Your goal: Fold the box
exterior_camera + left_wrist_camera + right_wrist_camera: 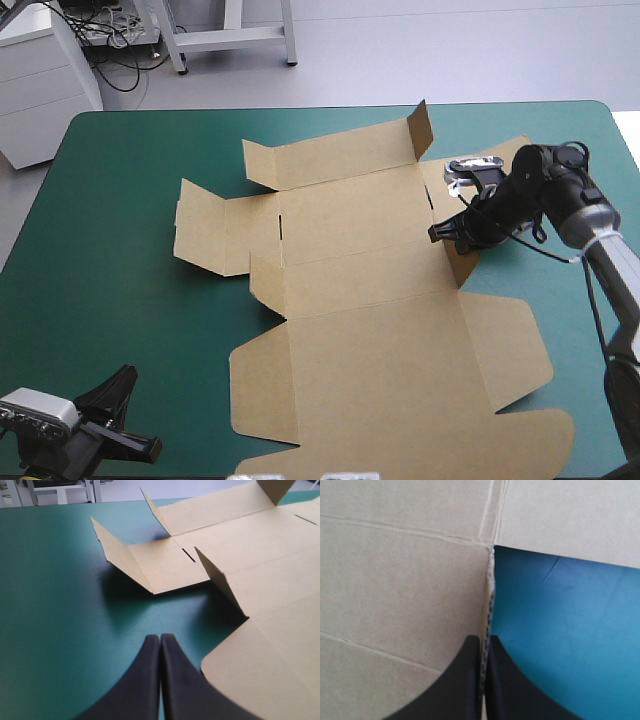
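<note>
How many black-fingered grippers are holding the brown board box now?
1. The right gripper is shut on a raised flap at the brown board box's right edge. The left gripper, shut and empty, sits apart over the teal-green cover.

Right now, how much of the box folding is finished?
Little is done: the box lies mostly flat, only its far wall, left flaps and a right-side flap partly raised. In hand: the right gripper is shut on a right-side flap, standing it up. Remaining: all walls still need raising and tucking; the left gripper rests shut, off the board.
</note>
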Motion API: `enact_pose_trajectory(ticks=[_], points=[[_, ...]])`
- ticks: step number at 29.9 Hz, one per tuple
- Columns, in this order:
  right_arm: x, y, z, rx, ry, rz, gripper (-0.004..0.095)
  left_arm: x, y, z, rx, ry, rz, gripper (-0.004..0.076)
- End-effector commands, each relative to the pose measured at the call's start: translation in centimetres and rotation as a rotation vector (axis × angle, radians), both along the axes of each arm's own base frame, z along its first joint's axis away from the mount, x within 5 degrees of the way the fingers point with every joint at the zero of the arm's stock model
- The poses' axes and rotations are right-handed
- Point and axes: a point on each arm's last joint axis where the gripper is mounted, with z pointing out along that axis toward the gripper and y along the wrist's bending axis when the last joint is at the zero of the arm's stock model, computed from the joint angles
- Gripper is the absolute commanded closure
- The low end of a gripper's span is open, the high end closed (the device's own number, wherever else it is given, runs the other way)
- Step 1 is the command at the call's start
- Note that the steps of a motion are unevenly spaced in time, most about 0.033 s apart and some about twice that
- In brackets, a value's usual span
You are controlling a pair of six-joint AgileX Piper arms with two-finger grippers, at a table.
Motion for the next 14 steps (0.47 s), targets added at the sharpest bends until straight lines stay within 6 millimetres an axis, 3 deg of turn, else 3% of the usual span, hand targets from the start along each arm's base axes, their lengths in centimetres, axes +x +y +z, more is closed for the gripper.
enact_pose_trajectory(ticks=[1,7,14], points=[[1.6,0.2,3.0,-0.049,-0.095,0.141,0.0911,0.0,0.0,1.3,-0.039,-0.084,0.007,0.0756],[4.2,2.5,4.0,-0.118,-0.22,0.412,0.0912,0.0,0.0,1.3,-0.039,-0.084,0.007,0.0756],[4.9,8.5,3.0,-0.31,-0.298,0.788,0.0913,0.0,0.0,1.3,-0.039,-0.084,0.007,0.0756]])
